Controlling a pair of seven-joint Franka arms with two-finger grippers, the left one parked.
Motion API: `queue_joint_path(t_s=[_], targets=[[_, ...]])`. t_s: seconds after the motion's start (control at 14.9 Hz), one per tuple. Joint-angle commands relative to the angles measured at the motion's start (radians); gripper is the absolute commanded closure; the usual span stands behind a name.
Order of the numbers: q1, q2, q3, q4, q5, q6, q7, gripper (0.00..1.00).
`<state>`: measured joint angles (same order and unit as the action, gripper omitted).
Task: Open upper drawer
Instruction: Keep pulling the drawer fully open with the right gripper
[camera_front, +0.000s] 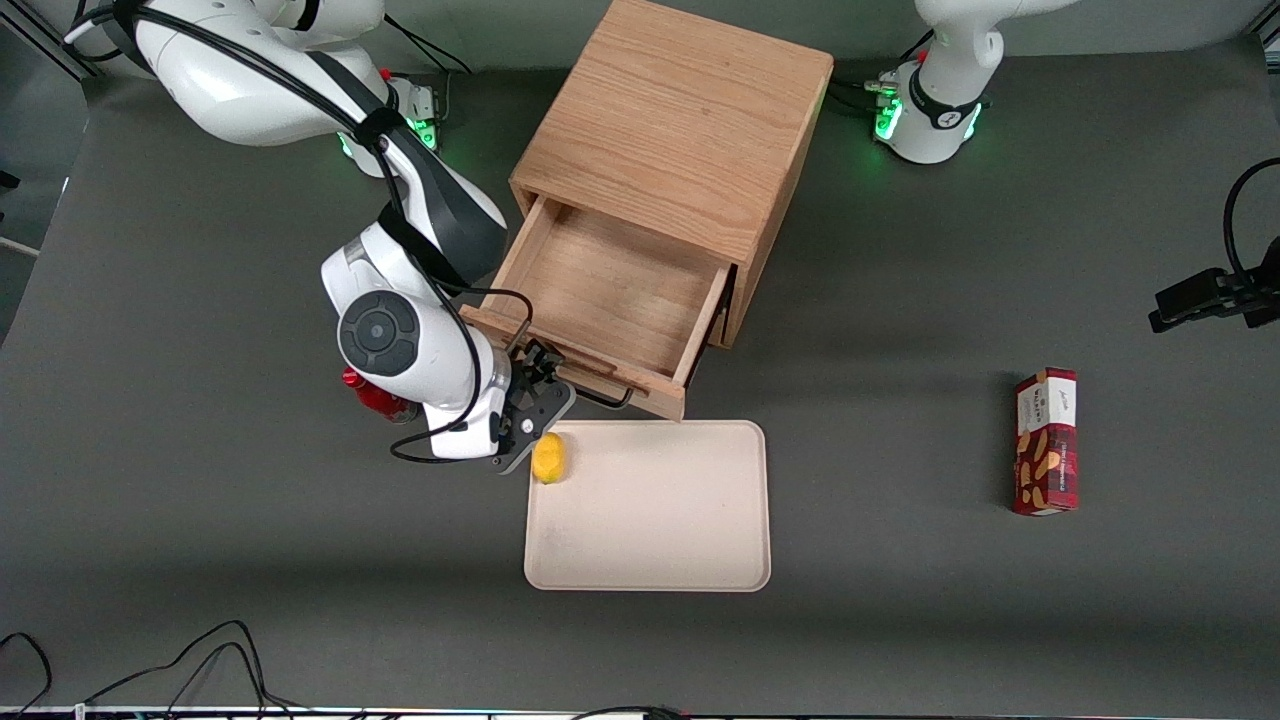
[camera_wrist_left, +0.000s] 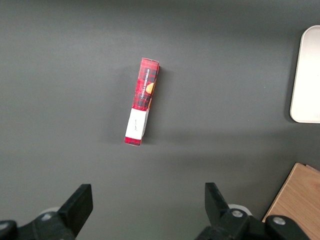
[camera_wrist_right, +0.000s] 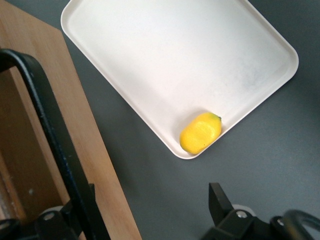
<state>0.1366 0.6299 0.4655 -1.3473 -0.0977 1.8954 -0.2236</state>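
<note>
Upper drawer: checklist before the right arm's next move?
1. Light-wood upper drawer pulled well out of oak cabinet: ok.
2. Drawer interior bare: ok.
3. Right pincer at black wire loop handle, fingers apart: ok.
4. Handle free of both fingers: cannot tell; it runs close beside one.
5. Yellow lemon on cream tray, close beside the wrist; retreat clearance: cannot tell.

oak upper drawer (camera_front: 610, 290) | black claw (camera_front: 537, 378) | yellow lemon (camera_front: 548, 457) | cream tray (camera_front: 650, 520) | red-plaid box (camera_front: 1046, 441)
</note>
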Motion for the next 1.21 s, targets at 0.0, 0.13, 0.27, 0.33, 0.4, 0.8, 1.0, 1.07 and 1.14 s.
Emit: queue_joint_path(t_s=[0.0, 0.13, 0.27, 0.33, 0.4, 0.8, 1.0, 1.07, 1.14], targets=[[0.009, 0.06, 0.007, 0.097, -0.002, -0.021, -0.011, 0.0], [0.012, 0.07, 0.007, 0.117, -0.002, -0.029, -0.011, 0.0], [0.009, 0.083, 0.005, 0.145, -0.002, -0.044, -0.011, 0.0], [0.008, 0.091, 0.005, 0.155, -0.002, -0.048, -0.011, 0.0], [0.005, 0.091, 0.005, 0.158, -0.002, -0.048, -0.011, 0.0], [-0.005, 0.094, -0.008, 0.162, -0.002, -0.056, -0.013, 0.0], [-0.006, 0.096, -0.019, 0.165, -0.002, -0.067, -0.017, 0.0], [-0.006, 0.096, -0.019, 0.165, -0.002, -0.068, -0.019, 0.0], [-0.006, 0.096, -0.027, 0.166, -0.002, -0.068, -0.02, 0.0]])
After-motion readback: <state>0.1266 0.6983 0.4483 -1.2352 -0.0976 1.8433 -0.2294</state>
